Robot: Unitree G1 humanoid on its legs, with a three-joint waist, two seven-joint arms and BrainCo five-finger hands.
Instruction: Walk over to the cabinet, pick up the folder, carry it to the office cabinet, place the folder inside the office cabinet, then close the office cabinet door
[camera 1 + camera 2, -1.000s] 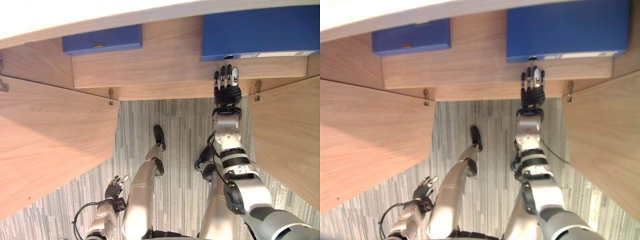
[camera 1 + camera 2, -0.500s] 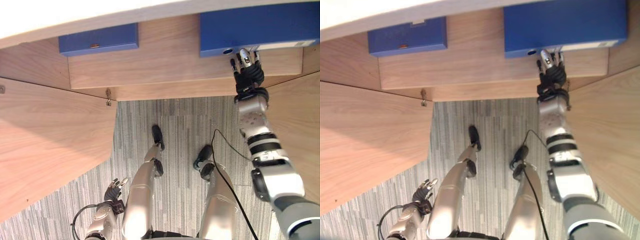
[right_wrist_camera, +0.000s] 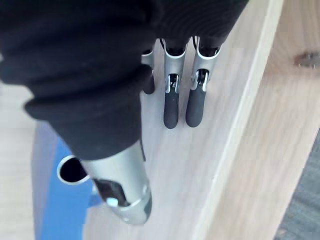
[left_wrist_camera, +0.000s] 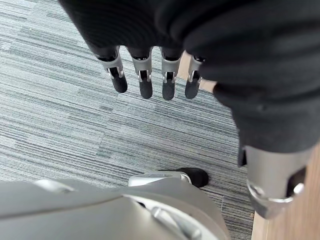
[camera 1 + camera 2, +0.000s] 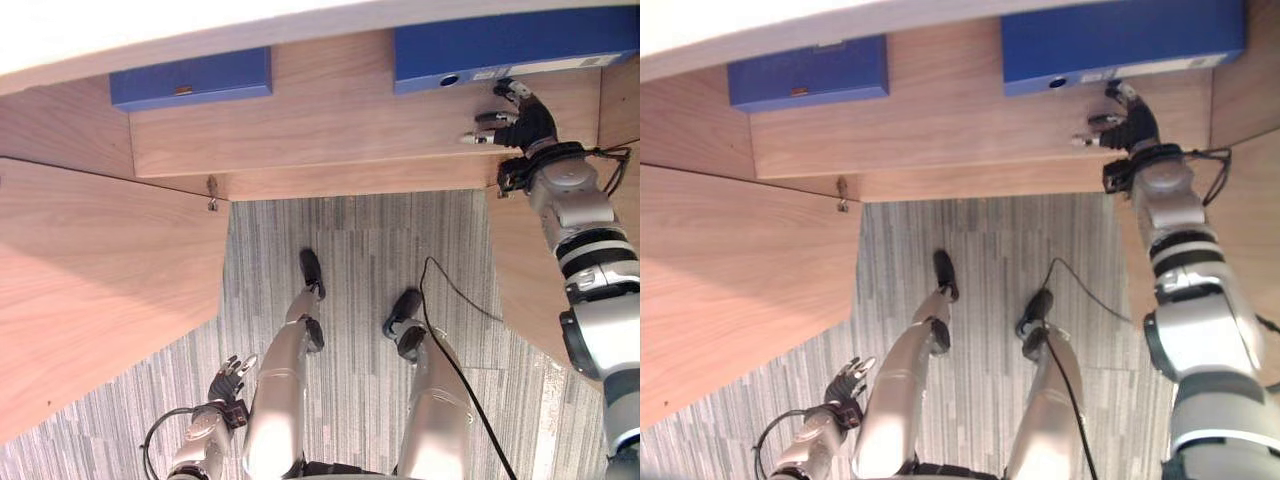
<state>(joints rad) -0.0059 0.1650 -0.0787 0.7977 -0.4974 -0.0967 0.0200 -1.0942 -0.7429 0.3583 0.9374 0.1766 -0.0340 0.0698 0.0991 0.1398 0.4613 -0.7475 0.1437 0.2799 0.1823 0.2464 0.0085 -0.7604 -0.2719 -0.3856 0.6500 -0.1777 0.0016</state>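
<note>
The blue folder [image 5: 500,45] lies flat at the back of the wooden shelf [image 5: 340,120], its spine with the ring hole facing the shelf's front edge. The right hand [image 5: 520,120] hovers over the shelf just in front of that spine, its fingers [image 3: 172,107] straight and apart, holding nothing. A second blue folder [image 5: 190,78] lies at the shelf's far left end. The left hand [image 5: 228,382] hangs well below the shelf, fingers loose, over the carpet [image 4: 60,110].

The left folder [image 5: 190,78] and right folder [image 5: 500,45] lie well apart on the shelf [image 5: 340,120] (right hand [image 5: 528,126] just before the latter).
</note>
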